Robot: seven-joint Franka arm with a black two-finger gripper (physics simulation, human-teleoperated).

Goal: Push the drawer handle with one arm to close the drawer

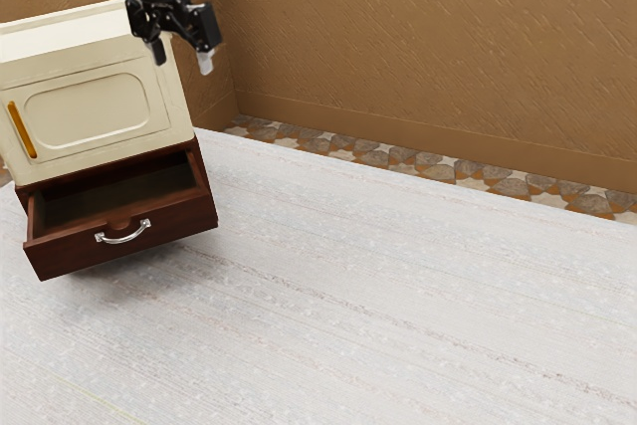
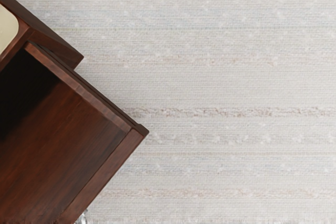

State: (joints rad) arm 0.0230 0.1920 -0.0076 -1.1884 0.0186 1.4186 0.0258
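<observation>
Drawer [image 1: 179, 226] found open — dark, grained wood, arched metallic handle [image 1: 124, 240]; cream cabinet [image 1: 70, 39], round-cornered panel [image 1: 90, 106] — gripper [image 1: 182, 56] fingers spread apart

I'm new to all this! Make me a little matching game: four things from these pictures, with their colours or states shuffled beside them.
Things
1. Gripper
2. Drawer
3. Drawer handle
4. Upper handle

Colours or states
A. Golden-orange and straight
B. Reddish-brown and pulled open
C. Black, with its fingers apart
D. Silvery and curved

Right pairs: 1-C, 2-B, 3-D, 4-A
</observation>
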